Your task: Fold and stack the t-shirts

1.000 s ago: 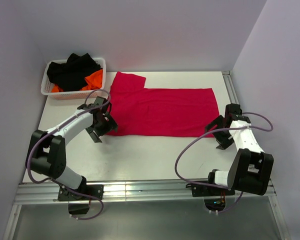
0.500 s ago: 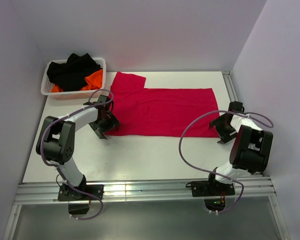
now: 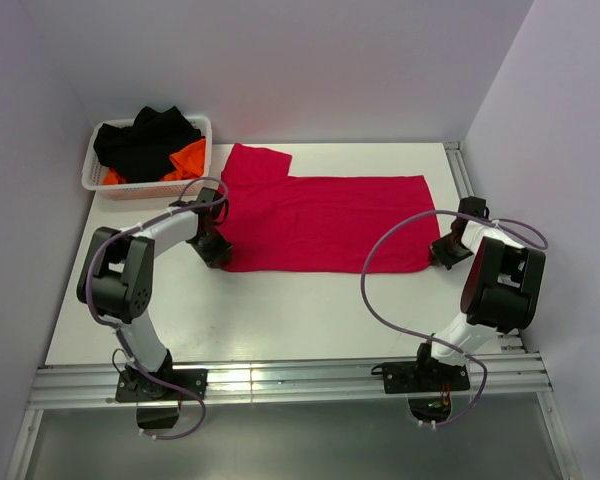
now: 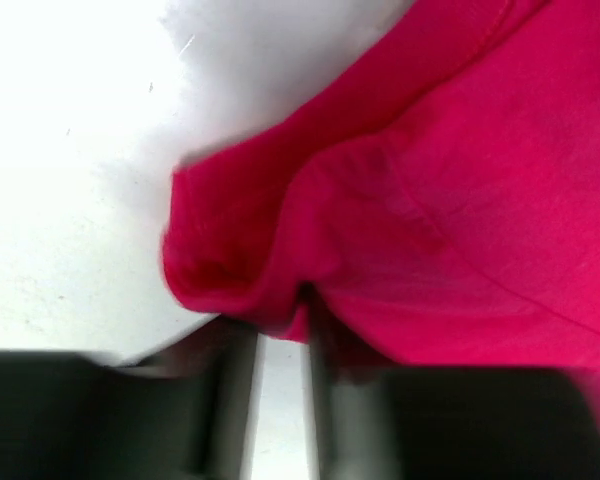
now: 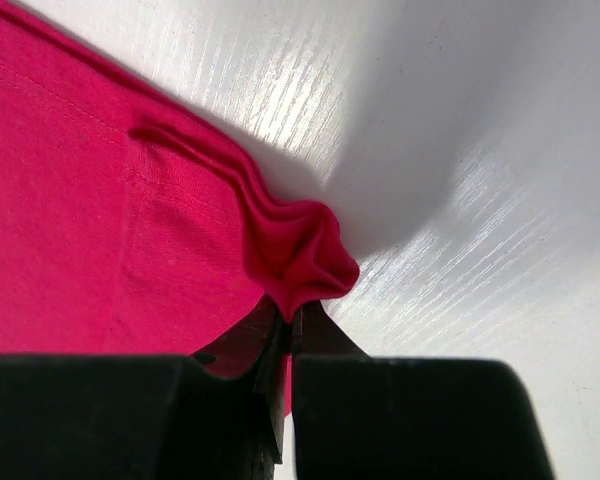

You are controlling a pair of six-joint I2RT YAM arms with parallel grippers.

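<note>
Top view: the red shirt (image 3: 320, 222) is lying flat on the table (image 3: 280, 310), spreading across its far half, one sleeve pointing toward the back wall. Left wrist view: the left gripper (image 4: 280, 340) is pinching the shirt's near-left corner, cloth bunching at the blurred fingertips. Right wrist view: the right gripper (image 5: 290, 320) is clamping the near-right corner, jaws closed on a puckered fold. Both grippers are sitting low at opposite ends of the near hem.
</note>
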